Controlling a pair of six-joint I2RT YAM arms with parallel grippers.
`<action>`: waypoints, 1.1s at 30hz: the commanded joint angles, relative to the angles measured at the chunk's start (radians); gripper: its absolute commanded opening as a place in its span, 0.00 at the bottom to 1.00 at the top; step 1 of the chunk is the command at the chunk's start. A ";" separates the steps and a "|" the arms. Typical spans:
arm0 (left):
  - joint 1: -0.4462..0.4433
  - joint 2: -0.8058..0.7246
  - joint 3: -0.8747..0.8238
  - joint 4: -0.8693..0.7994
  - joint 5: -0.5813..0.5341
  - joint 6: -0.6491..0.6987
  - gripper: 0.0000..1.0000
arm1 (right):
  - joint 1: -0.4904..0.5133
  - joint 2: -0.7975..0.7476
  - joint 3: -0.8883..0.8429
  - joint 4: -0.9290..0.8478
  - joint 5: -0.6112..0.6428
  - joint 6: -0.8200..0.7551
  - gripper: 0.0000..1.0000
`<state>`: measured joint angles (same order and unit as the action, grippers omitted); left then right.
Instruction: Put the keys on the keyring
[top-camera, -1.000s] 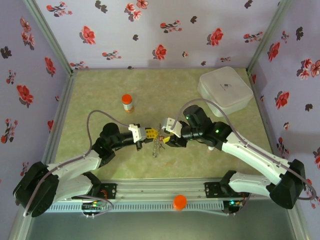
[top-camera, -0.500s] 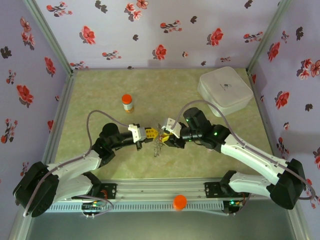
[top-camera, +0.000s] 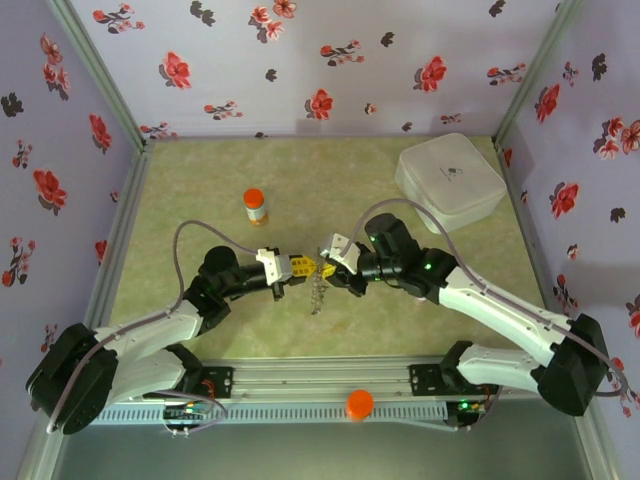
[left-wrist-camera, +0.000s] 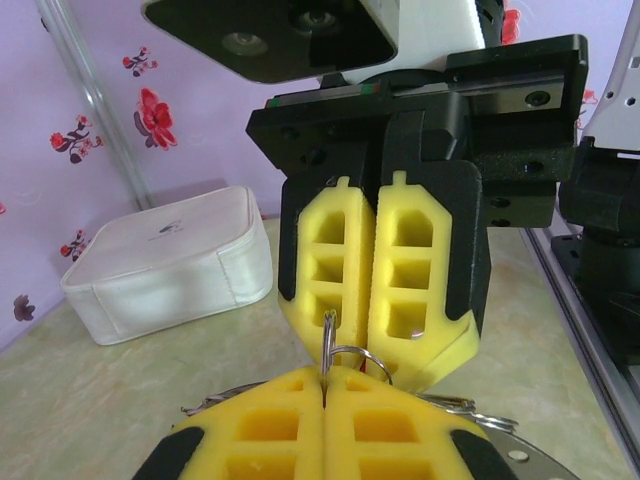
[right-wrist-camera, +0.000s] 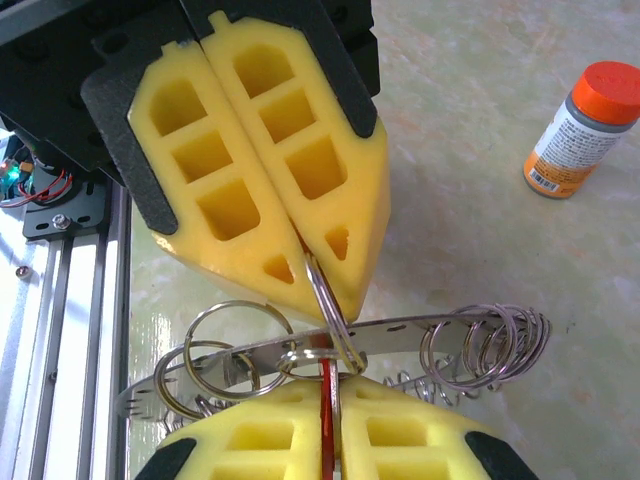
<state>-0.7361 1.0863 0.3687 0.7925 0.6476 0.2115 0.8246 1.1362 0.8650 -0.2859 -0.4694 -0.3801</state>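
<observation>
Now fingertip to fingertip: left gripper (top-camera: 304, 267) clamped on a split ring (right-wrist-camera: 323, 296), right gripper (top-camera: 331, 270) pinching, apparently, the red-tagged key (right-wrist-camera: 326, 405). The opposed grips brace for threading; the keyring (right-wrist-camera: 420, 325) dangles at 6 o'clock.

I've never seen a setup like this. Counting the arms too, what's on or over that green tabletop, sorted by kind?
Robot arms: 2
Orange-capped bottle: 1
White case: 1
Keyring hung with small split rings: 1
Total: 5
</observation>
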 joint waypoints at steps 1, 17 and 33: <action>-0.005 -0.022 -0.008 0.060 0.006 -0.010 0.00 | 0.004 0.018 -0.003 0.034 -0.021 0.019 0.10; -0.005 -0.026 -0.008 0.060 0.004 -0.008 0.00 | 0.012 0.019 -0.004 0.036 0.024 0.015 0.04; -0.005 -0.017 -0.008 0.054 0.004 0.000 0.00 | 0.011 -0.090 0.014 -0.018 0.137 -0.039 0.00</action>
<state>-0.7361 1.0847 0.3588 0.7929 0.6476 0.2119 0.8310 1.0702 0.8646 -0.2840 -0.3630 -0.3992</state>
